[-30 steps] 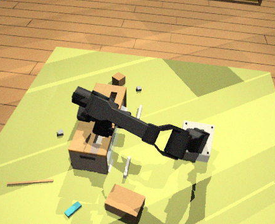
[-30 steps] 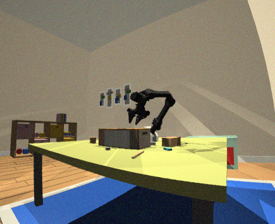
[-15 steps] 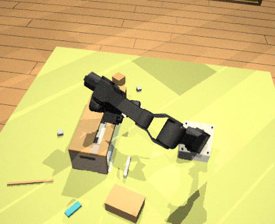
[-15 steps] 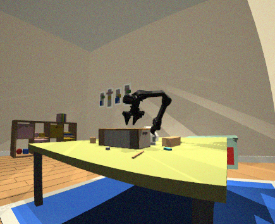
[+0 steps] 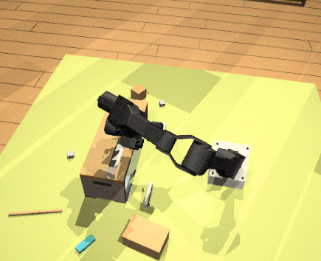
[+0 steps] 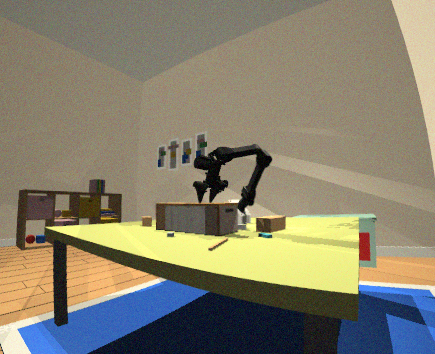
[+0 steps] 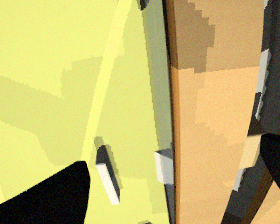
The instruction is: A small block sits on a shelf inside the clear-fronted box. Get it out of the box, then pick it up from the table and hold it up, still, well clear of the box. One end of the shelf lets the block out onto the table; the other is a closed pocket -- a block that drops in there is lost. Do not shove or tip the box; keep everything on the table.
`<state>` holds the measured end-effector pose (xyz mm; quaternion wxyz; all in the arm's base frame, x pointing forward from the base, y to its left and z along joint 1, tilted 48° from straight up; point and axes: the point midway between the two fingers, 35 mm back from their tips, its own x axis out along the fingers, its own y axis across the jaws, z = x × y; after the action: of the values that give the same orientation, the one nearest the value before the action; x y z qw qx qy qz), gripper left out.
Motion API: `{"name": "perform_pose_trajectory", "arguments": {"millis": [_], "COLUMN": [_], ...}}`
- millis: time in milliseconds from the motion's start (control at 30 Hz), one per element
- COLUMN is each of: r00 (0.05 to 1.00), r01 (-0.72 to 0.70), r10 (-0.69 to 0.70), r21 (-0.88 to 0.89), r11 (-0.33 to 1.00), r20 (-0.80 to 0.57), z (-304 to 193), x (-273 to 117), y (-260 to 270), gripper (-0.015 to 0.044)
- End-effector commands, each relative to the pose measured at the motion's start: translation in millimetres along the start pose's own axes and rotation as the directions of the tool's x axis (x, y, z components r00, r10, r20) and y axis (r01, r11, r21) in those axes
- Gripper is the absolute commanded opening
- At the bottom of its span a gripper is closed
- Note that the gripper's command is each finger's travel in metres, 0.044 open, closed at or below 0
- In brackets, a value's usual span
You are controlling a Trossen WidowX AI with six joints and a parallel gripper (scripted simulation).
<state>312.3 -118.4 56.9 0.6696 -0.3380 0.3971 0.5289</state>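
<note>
The box (image 5: 94, 161) (image 6: 185, 219) (image 7: 220, 107) has a wooden top with a long slot; its clear front faces the arm's base. In the wrist view, a pale tan block (image 7: 251, 151) shows in the slot, beside the right fingertip in that picture; it looks like the small block on the shelf. The arm hides that part of the slot in the top view. My gripper (image 6: 206, 201) (image 7: 178, 158) is open and empty, pointing down just above the box top. Whether a fingertip enters the slot cannot be told.
White bars (image 5: 148, 195) (image 7: 109, 183) stand before the clear front. A large wooden block (image 5: 145, 237) (image 6: 271, 223) is off one box end, a wooden cube (image 5: 138, 92) (image 6: 146, 221) by the other. A stick (image 5: 35, 212) (image 6: 218, 244), teal piece (image 5: 85, 243) and grey cubes (image 5: 70, 154) (image 5: 162, 103) lie around.
</note>
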Motion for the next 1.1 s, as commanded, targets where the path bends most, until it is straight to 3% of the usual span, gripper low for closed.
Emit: {"name": "perform_pose_trajectory", "arguments": {"millis": [0, 1067], "r00": [1.000, 1.000], "r01": [0.001, 0.000], "r10": [-0.001, 0.000], "r21": [0.006, -0.001], "r11": [1.000, 1.000], "r20": [0.003, 0.002], "z": [2.1, 3.0], "x": [6.5, 43.2], "y": [-0.3, 1.2], "gripper": [0.0400, 0.0400]}}
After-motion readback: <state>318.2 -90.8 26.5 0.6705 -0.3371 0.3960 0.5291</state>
